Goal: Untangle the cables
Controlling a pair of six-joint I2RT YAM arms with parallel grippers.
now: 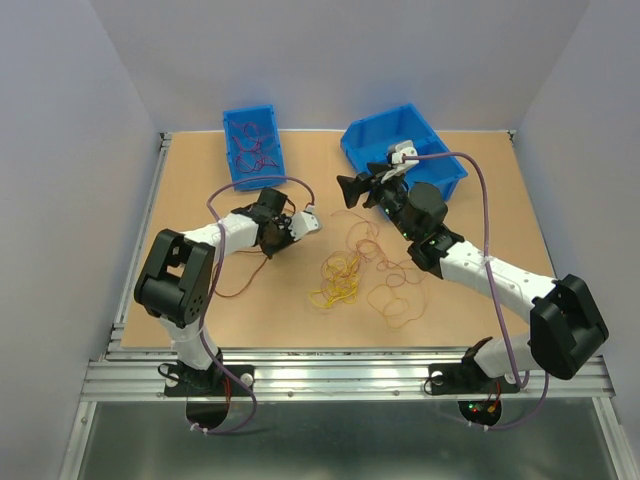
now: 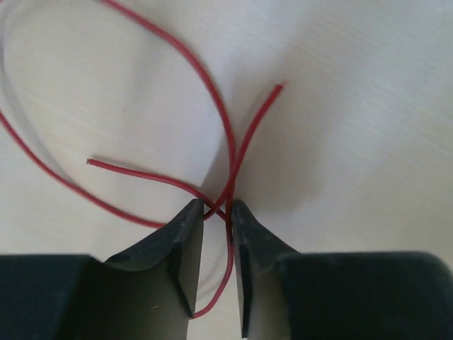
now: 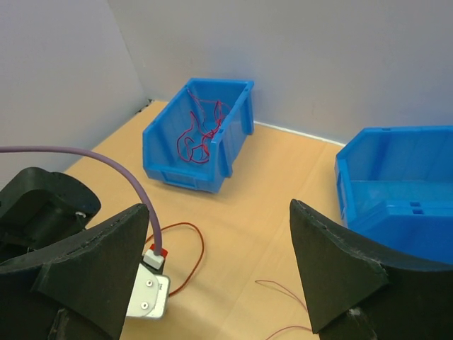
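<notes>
Left wrist view, closest in: the left gripper (image 2: 218, 212) points down at the pale table (image 2: 368, 142). Its jaws are set narrow on either side of a red cable (image 2: 231, 177), just where two of its strands cross. A slim gap shows between the fingers, and one strand runs on down through it. Seen from the top external camera, this cable trails from the gripper toward the near left of the table. Mid-table, to the right of it, lies a loose tangle of yellow and orange cables (image 1: 340, 280), touched by neither arm. Farther back, the right gripper (image 3: 218, 212) hovers with its jaws spread wide and nothing between them, just beside the near left corner of the large blue bin (image 1: 425, 130). At the far left stands the small blue bin (image 1: 228, 140), with more red cables (image 1: 255, 148) heaped inside.
</notes>
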